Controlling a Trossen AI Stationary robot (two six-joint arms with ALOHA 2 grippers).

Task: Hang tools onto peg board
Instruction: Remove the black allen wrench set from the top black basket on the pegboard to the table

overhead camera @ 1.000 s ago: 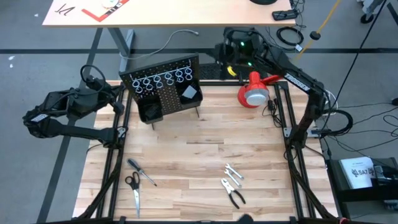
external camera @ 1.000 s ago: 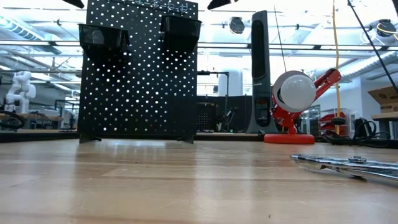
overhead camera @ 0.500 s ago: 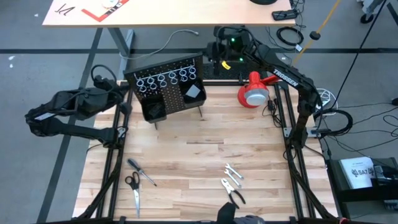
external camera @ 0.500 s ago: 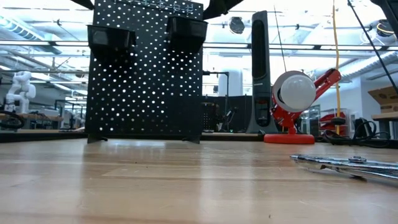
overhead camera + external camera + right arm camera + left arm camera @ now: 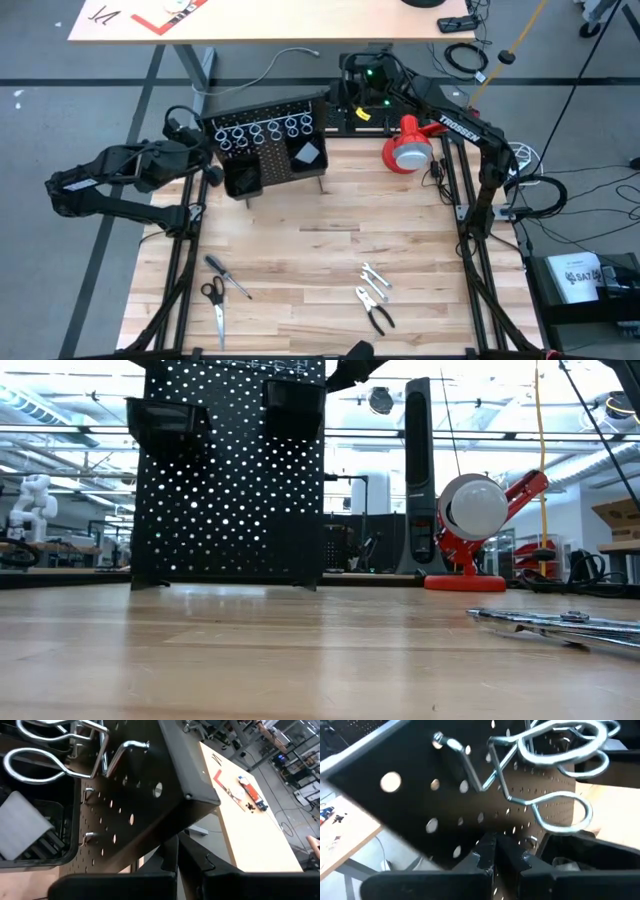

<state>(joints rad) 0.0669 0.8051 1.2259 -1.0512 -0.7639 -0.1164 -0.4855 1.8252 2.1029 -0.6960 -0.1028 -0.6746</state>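
Observation:
The black peg board [image 5: 268, 148] stands upright at the table's far left, carrying a row of silver rings [image 5: 262, 129] and two black bins [image 5: 293, 402]. My left gripper [image 5: 207, 140] is shut on nothing by its upper left corner and my right gripper [image 5: 334, 100] by its upper right corner. The tools lie flat on the near part of the table: a screwdriver [image 5: 228, 277], scissors [image 5: 214, 301], a wrench [image 5: 375, 277] and pliers [image 5: 376, 312]. No gripper touches them. My left gripper has its two fingers closed together by the peg board's left edge near its top corner [image 5: 481, 840], coming from the table's left and slanting down. The board stays upright. Whether its feet [image 5: 150, 582] touch the table, I cannot tell. My right gripper has its two fingers closed together by the peg board's right edge near its top corner [image 5: 172, 834], coming from the table's far right and slanting down. The panel rises upright beyond the fingers.
A red-and-white lamp [image 5: 408, 146] stands just right of the board at the far right. The black frame posts [image 5: 462, 200] run along both table sides. Bare wood [image 5: 330, 240] lies between the board and the tools.
The peg board has been pushed a little toward the table's right edge, both grippers staying shut by its upper corners. The board has stayed upright and has turned slightly.

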